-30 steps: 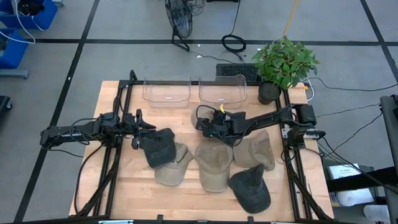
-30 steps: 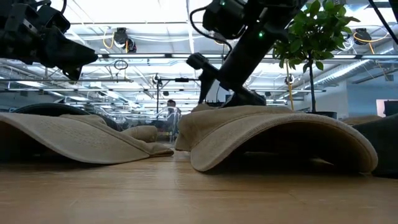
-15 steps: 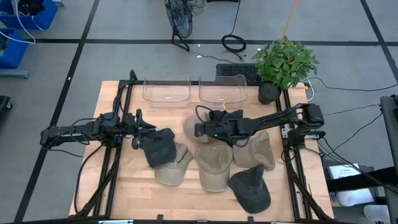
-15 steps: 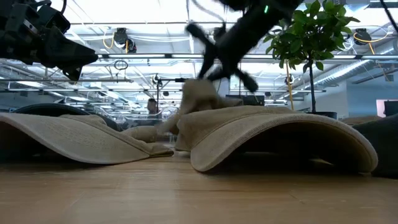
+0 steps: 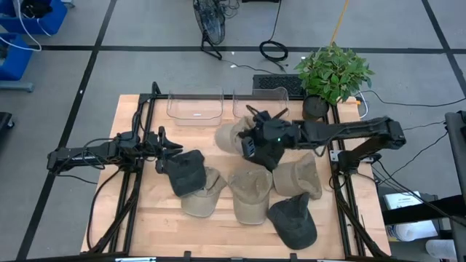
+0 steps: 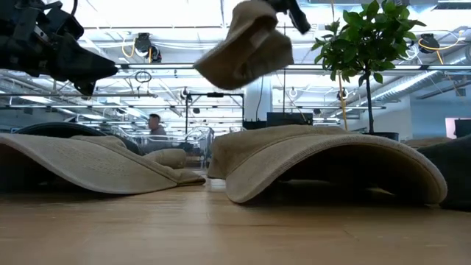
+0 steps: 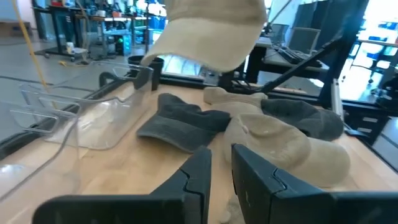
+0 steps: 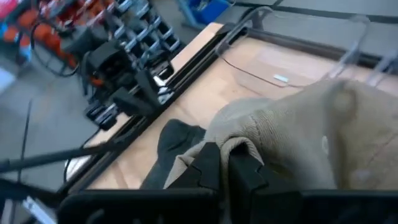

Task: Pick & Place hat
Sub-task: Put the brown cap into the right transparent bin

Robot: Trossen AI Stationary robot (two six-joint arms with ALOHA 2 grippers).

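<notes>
A tan hat [image 5: 233, 137] hangs high over the table's far middle with my right gripper [image 5: 253, 140] shut on it. The low view shows it well above the table [image 6: 246, 43], and the left wrist view shows it too [image 7: 208, 31]. My left gripper [image 5: 162, 149] waits at the left beside a dark grey hat [image 5: 186, 171]. Its fingers [image 7: 249, 177] stand a narrow gap apart with nothing between them. That dark hat lies partly on a tan hat [image 5: 200, 195]. My right gripper pinches a bunched fold of the tan hat's crown cloth [image 8: 239, 146] between its two fingers [image 8: 208, 168]. It reaches in from the table's right side. The hat is lifted clear of the table and the other hats, and hangs tilted.
More hats lie on the table: two tan ones [image 5: 251, 193] [image 5: 300, 178] and a dark one [image 5: 293, 220] near the front. Two clear bins [image 5: 194, 108] [image 5: 261, 105] stand at the far edge. A potted plant [image 5: 331, 73] is at the far right.
My right gripper has shut on the tan hat that lay at the far middle. It has then risen and swung a little toward the far edge. The hat has bunched up and come off the table, and is now lifted clear.
</notes>
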